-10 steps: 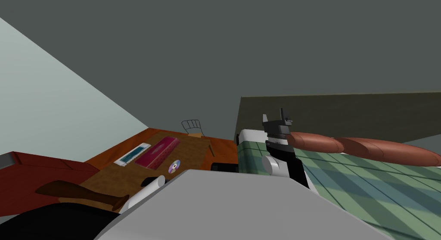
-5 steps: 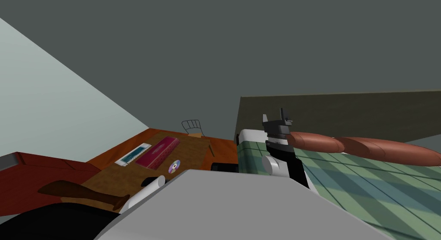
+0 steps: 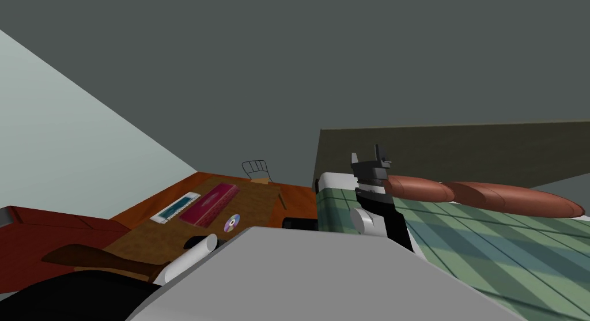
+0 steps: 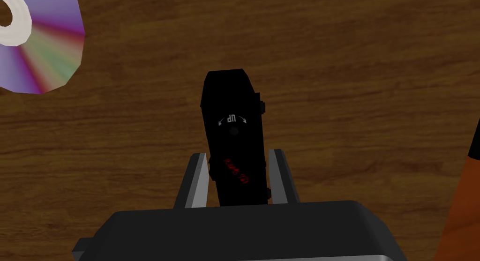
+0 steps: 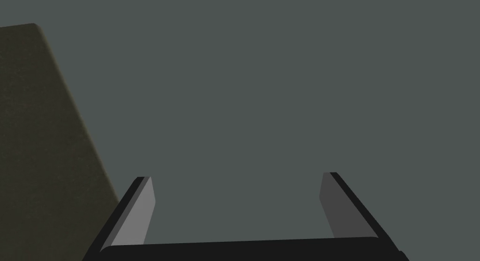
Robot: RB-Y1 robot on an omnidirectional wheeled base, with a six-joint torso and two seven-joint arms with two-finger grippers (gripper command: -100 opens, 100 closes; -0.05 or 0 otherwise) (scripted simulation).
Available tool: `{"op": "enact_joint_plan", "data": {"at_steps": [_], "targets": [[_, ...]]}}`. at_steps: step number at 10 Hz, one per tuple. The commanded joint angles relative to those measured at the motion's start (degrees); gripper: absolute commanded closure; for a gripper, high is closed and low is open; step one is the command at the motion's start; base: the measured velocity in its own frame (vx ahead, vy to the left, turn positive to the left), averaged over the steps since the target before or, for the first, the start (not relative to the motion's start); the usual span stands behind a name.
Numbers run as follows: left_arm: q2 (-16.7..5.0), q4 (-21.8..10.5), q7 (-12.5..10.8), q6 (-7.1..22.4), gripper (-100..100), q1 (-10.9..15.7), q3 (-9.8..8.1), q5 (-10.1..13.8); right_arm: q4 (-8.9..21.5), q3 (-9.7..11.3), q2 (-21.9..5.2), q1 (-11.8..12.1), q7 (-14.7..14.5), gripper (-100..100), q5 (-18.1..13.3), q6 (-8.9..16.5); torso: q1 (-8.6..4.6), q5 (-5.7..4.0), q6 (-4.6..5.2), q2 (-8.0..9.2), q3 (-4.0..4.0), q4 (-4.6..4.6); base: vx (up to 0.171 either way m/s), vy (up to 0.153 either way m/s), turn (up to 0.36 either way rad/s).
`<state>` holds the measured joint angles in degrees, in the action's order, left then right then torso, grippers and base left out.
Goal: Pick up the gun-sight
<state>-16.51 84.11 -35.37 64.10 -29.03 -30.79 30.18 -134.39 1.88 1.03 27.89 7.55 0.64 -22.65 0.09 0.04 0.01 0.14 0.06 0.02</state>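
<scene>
Left hand (image 4: 238,153) clamped across the near end of the black gun-sight (image 4: 232,113) over the wood bench (image 4: 351,85), near the disc (image 4: 42,42); looks rigid, light, slick-sided, so squeeze the flat flanks clear of the knobs; right hand (image 5: 236,176) fingers apart, idle.

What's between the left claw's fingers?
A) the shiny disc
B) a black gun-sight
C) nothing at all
B: the left gripper is closed against the sides of the black gun-sight, while the disc lies apart on the wooden table.
</scene>
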Motion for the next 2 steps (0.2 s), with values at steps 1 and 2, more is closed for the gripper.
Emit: {"op": "enact_joint_plan", "data": {"at_steps": [1,2], "targets": [[0.0,0.0,0.0,0.0,100,0.0,0.0,0.0,0.0,0.0,0.0,0.0,0.0,0,0.0,0.0,0.0,0.0,0.0,0.0,0.0,0.0,-0.006,-0.014,-0.002],[0.0,0.1,-0.1,0.2,0,0.0,-0.03,0.0,0.0,0.0,0.0,0.0,0.0,0,0.0,0.0,0.06,0.03,-0.01,-0.02,-0.01,-0.01,0.0,0.0,0.0]]}}
